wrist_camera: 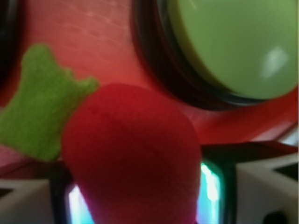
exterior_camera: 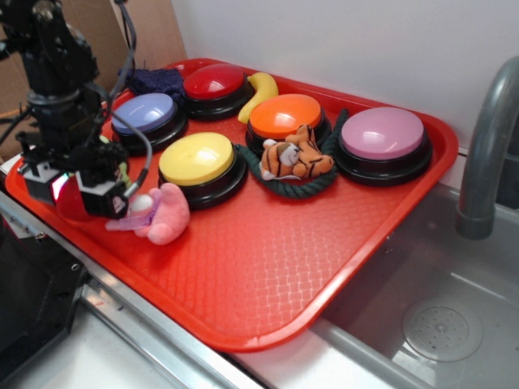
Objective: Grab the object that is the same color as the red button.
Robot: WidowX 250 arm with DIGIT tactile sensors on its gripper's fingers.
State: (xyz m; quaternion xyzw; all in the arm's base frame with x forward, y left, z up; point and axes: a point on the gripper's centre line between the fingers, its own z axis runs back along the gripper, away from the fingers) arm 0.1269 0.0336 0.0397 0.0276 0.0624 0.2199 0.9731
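Observation:
The fuzzy red plush [wrist_camera: 133, 154] with a green felt leaf [wrist_camera: 39, 105] fills the wrist view, squeezed between my two lit pads [wrist_camera: 211, 186]. In the exterior view my gripper [exterior_camera: 77, 193] sits at the tray's left edge, shut on the red plush [exterior_camera: 71, 199], just left of the pink plush animal [exterior_camera: 162, 214]. The red button [exterior_camera: 214, 82] stands at the back of the tray, far from the gripper.
On the red tray [exterior_camera: 268, 267] stand purple [exterior_camera: 144, 112], yellow [exterior_camera: 197, 158], orange [exterior_camera: 285, 116] and pink [exterior_camera: 383, 134] buttons. A tiger plush [exterior_camera: 296, 156] lies on a green rope ring; a banana [exterior_camera: 261, 91] and a dark blue cloth [exterior_camera: 156, 81] lie at the back. A sink and faucet [exterior_camera: 486, 154] are on the right.

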